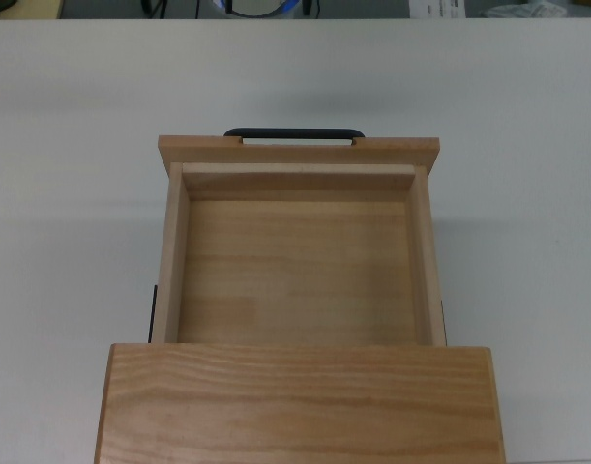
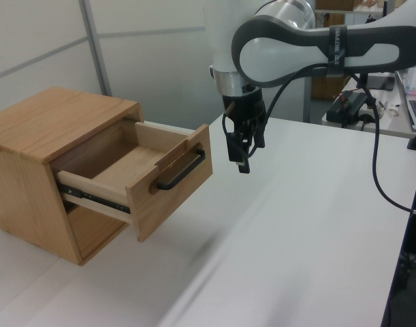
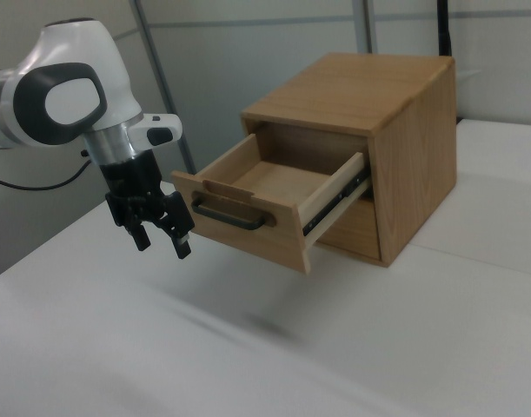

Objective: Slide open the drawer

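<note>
The light-wood drawer (image 1: 298, 150) stands pulled far out of the cabinet (image 1: 300, 401), its inside bare. Its thin black bar handle (image 1: 293, 133) runs along the front panel. The top view has no gripper in it. In the left view, the gripper (image 2: 240, 160) hangs in the air to the right of the handle (image 2: 182, 170) and clear of it. In the right view, the gripper (image 3: 163, 245) is to the left of the drawer front (image 3: 248, 239), open, with nothing between its fingers (image 3: 184, 250).
The cabinet (image 3: 361, 87) rests on a white table (image 2: 282, 259). The arm's black cable (image 2: 381, 170) hangs down at the left view's right. Behind the table are wall panels and another desk with equipment (image 2: 350, 105).
</note>
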{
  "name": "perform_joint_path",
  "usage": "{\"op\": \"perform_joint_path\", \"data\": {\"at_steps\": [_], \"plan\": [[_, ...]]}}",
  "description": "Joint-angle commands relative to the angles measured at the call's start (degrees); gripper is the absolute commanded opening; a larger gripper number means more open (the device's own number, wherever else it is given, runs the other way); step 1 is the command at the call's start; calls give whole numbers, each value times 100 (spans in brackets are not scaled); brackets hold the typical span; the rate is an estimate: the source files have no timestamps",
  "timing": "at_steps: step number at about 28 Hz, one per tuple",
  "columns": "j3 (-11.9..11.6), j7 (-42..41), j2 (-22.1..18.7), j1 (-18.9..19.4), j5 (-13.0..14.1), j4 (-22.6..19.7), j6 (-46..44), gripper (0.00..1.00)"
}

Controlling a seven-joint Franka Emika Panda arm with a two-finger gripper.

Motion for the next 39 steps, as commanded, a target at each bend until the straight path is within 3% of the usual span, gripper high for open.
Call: {"op": "perform_joint_path", "data": {"at_steps": [1,7,39], "plan": [[-103,-172,53,-12,153,131,-173,100],[-218,-181,88,-21,161,228,-173,100],[-253,-111,211,-21,161,439,-200,100]]}}
